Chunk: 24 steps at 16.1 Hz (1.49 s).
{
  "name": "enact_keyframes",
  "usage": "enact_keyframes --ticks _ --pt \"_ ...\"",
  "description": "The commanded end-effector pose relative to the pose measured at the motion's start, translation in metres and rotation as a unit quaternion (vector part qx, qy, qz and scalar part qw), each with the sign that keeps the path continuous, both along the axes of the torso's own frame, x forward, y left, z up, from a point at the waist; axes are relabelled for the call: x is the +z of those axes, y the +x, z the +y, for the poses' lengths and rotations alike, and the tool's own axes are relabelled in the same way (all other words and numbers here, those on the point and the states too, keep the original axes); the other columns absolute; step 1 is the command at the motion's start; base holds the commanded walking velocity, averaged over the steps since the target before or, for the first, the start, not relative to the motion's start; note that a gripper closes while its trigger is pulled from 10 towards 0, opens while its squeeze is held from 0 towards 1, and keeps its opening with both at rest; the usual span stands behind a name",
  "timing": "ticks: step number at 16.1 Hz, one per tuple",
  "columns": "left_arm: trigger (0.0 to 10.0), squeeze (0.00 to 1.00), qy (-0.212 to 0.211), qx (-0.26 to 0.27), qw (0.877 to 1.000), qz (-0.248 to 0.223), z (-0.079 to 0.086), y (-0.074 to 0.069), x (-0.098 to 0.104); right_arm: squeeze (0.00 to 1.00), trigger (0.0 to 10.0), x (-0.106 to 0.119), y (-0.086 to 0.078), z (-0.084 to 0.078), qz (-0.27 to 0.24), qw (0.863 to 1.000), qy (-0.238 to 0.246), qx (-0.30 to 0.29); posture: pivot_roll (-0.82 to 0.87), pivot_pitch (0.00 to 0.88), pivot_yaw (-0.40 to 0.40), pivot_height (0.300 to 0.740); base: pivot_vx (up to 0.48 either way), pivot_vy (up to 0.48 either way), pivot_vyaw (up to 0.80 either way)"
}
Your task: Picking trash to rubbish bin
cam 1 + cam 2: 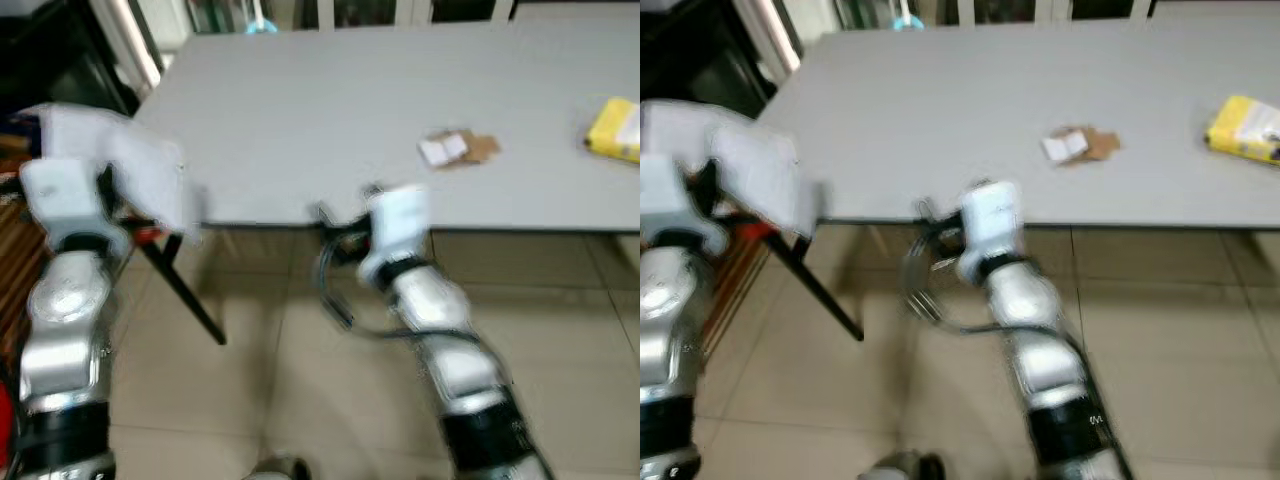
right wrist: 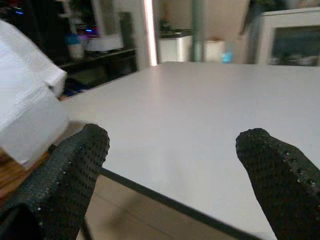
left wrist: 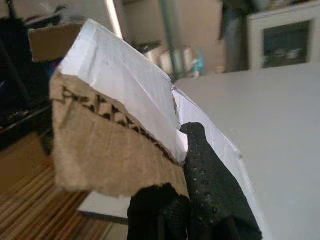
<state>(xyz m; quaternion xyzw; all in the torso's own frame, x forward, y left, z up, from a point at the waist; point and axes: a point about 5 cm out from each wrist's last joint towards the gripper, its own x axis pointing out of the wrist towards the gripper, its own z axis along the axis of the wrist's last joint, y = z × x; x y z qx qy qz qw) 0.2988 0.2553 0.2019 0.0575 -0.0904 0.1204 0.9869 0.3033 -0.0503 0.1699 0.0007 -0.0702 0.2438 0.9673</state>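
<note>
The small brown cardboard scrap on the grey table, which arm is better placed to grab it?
Probably the right. The right gripper is open at the grey table's near edge, close to the small brown cardboard scrap, while the left gripper is shut on a white-faced cardboard piece.

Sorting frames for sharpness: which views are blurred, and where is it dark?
Both eye views are motion-smeared, softening the arms and the cardboard scrap on the table; the left wrist view is sharp on the torn cardboard; both wrist views have dim backgrounds.

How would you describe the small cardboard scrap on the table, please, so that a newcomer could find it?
Start at the large grey table. Toward its right half, inboard of the yellow packet at the right edge, lies the cardboard scrap. It is flat, torn brown cardboard with a white patch, unlike the bright yellow packet.
</note>
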Motion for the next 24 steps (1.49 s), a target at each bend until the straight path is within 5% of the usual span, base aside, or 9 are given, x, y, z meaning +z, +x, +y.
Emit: enact_keyframes --ticks 1,7,12,24 --pt "10.0 0.0 0.006 -0.005 1.0 -0.002 -0.0026 -0.0002 0.0028 0.0 10.0 0.0022 0.0013 -0.0066 -0.007 1.0 -0.003 -0.01 -0.03 0.142 0.129 0.74 0.465 0.0 0.0" --pt "10.0 0.0 0.007 0.001 1.0 0.0 -0.0004 -0.0012 0.0018 0.0 10.0 0.0027 0.0015 -0.0044 -0.009 1.0 -0.004 -0.008 -0.03 0.143 0.126 0.74 0.45 0.0 0.0" --pt "10.0 0.0 0.006 -0.003 1.0 -0.01 -0.0055 0.0001 0.0041 0.0 10.0 0.0026 0.0019 -0.005 -0.009 1.0 -0.005 -0.007 -0.03 0.142 0.123 0.74 0.0 0.0 -0.22" --pt "10.0 0.0 -0.006 -0.005 1.0 -0.004 -0.0044 -0.0011 -0.0005 0.0 10.0 0.0012 0.0032 -0.0067 -0.014 0.999 -0.031 -0.014 -0.04 0.141 0.117 0.74 0.225 -0.353 0.0"
